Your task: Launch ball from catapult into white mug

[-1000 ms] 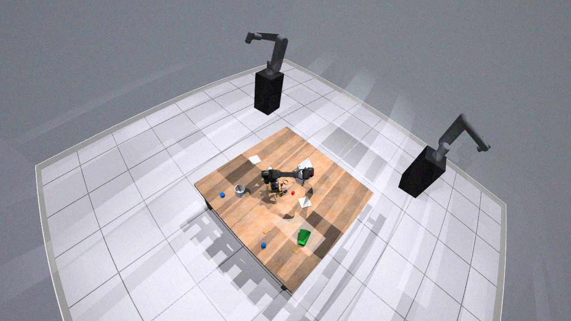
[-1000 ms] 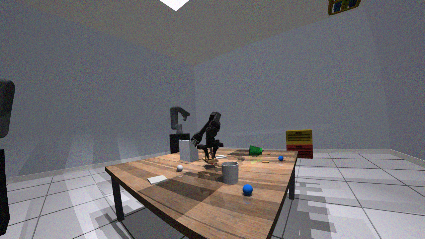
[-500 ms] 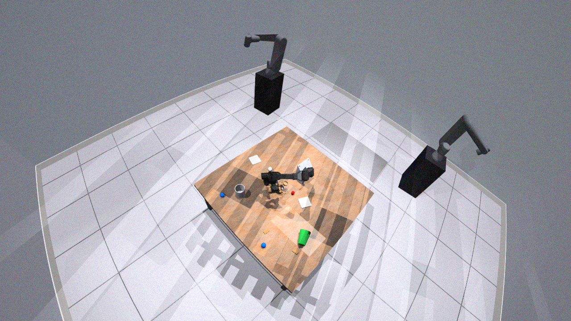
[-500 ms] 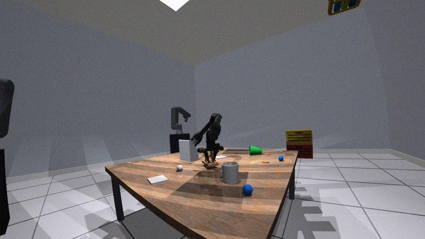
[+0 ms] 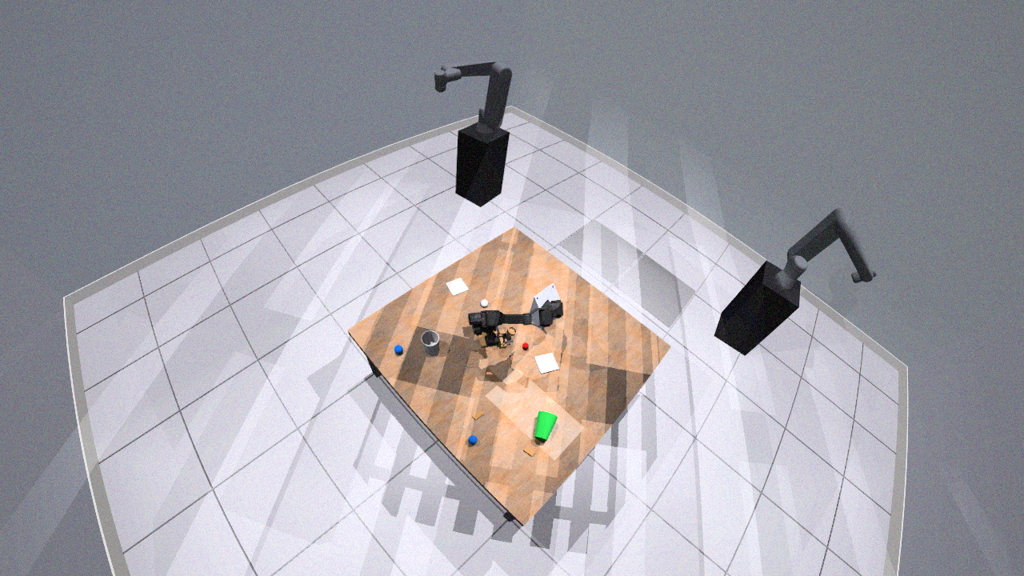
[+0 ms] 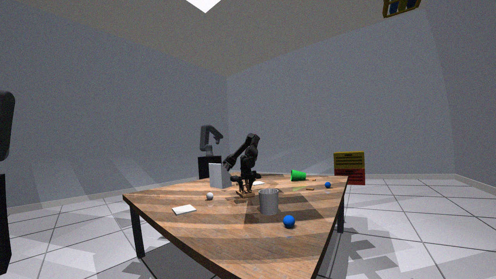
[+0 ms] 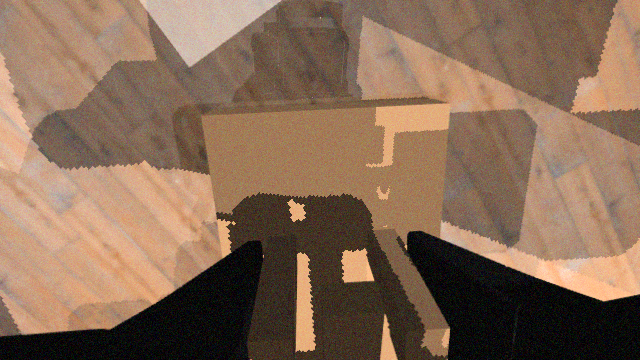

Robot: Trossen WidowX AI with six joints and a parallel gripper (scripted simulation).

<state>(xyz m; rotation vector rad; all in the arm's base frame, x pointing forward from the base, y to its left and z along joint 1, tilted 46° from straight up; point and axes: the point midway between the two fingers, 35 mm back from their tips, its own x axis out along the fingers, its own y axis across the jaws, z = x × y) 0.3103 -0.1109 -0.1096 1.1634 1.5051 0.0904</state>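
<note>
Evidently the gripper (image 5: 498, 338) (image 6: 245, 186) (image 7: 335, 249) is clenched on the small brown wooden catapult (image 6: 245, 195) (image 7: 300, 150), its fingers outside the two upright side pieces. The catapult is around the middle of the table (image 5: 608, 329) (image 6: 208, 239), beyond and left of the pale grey cylindrical mug (image 5: 430, 342) (image 6: 268, 202) in the exterior view. It looks light and stiff, though its thin uprights could be fragile; low on both of them seems the safest hold, leaving the throwing arm untouched. The wrist view shows the flat base plate and uprights, while the top view mostly hides them but reveals a small red ball (image 5: 526, 346) nearby, unseen in the exterior view. Whether the base touches the table is unclear.
</note>
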